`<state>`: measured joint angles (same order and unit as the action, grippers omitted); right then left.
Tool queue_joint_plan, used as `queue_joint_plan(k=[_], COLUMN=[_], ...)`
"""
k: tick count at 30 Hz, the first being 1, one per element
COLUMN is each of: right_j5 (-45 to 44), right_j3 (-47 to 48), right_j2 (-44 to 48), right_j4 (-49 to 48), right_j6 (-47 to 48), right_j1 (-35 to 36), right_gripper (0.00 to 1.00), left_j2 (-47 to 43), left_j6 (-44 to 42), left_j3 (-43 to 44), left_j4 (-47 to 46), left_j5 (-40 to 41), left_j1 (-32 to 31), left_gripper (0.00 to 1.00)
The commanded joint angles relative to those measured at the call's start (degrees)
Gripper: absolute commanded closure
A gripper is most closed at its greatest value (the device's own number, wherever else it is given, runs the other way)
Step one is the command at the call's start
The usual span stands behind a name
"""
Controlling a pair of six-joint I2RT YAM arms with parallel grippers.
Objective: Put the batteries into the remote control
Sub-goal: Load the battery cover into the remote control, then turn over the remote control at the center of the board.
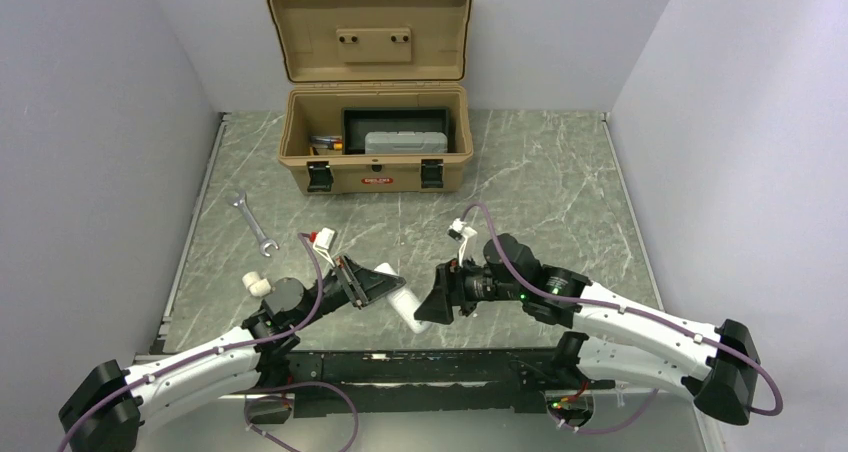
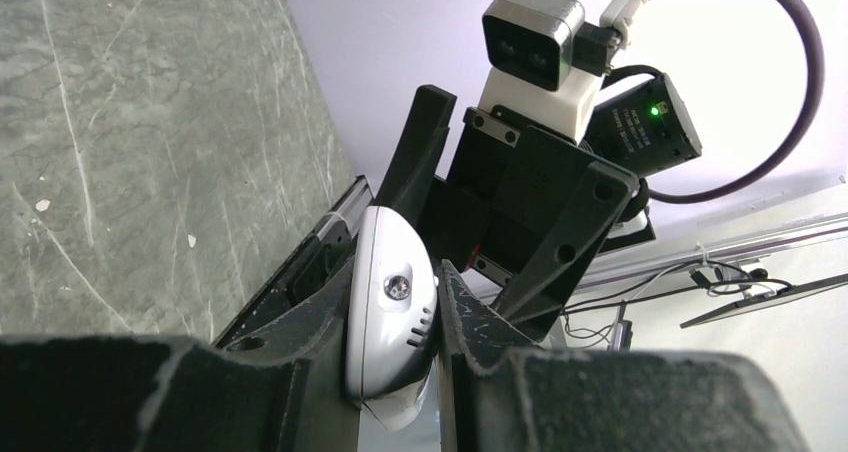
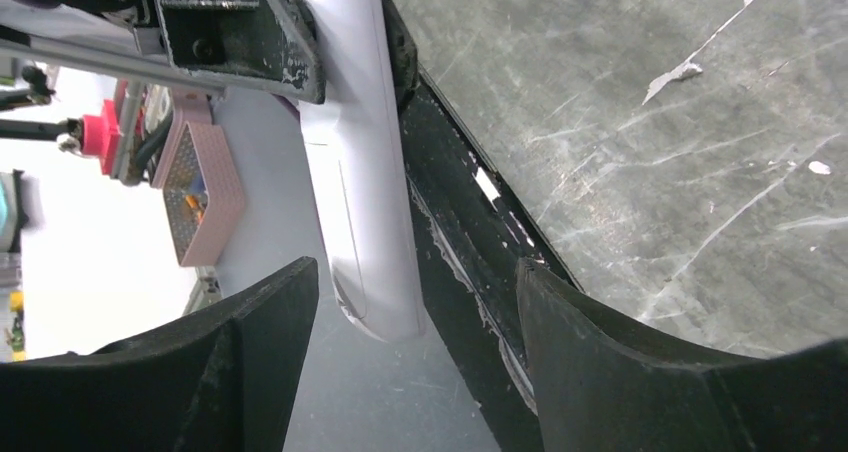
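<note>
Remote control (image 1: 408, 310) is held up above the worktop (image 1: 560, 192), between your two arms. Your left end effector (image 1: 378, 284) is clamped narrow on it. In the left wrist view both fingers (image 2: 300, 392) press the white body's sides, and the rounded end with a small round window sticks out past them.

Your right end effector (image 1: 435, 297) faces it from the other side, jaws wide and holding nothing. In the right wrist view the free end of the remote control (image 3: 365, 172) hangs between the two fingers (image 3: 270, 322). It sits just beside the picture-left one and well apart from the other; you cannot tell whether it touches.

Further back on the worktop are an open tan toolbox (image 1: 375, 177) and a silver wrench (image 1: 252, 224) to its left, both well apart from the end effectors.
</note>
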<state>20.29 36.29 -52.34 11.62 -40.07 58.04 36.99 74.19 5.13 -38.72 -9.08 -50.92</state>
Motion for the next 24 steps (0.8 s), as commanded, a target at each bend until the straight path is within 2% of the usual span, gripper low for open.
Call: queue_joint_plan(k=[1, 9, 20, 24], right_j5=[2.7, 9.8, 13.1, 13.5], right_j3=[-1.8, -4.6, -4.5, -4.4], right_j2=[2.6, 2.0, 0.1, -0.8], right_j4=[-6.1, -16.0, -18.8, -20.0], right_j6=[-2.6, -6.7, -7.6, -7.9], right_j1=[-2.3, -4.7, -4.8, -4.8], right_gripper=[0.25, 0.26, 0.29, 0.34], left_j2=[-0.7, -0.2, 1.0, 1.0], left_j6=[-0.3, -0.8, -0.7, -1.5], left_j3=[1.5, 3.0, 3.6, 5.0], left_j4=[-4.7, -5.1, -6.9, -5.5], left_j5=[0.1, -0.8, -1.0, -1.2], left_j1=[0.0, 0.0, 0.0, 0.0], left_gripper=[1.0, 1.0, 1.0, 1.0])
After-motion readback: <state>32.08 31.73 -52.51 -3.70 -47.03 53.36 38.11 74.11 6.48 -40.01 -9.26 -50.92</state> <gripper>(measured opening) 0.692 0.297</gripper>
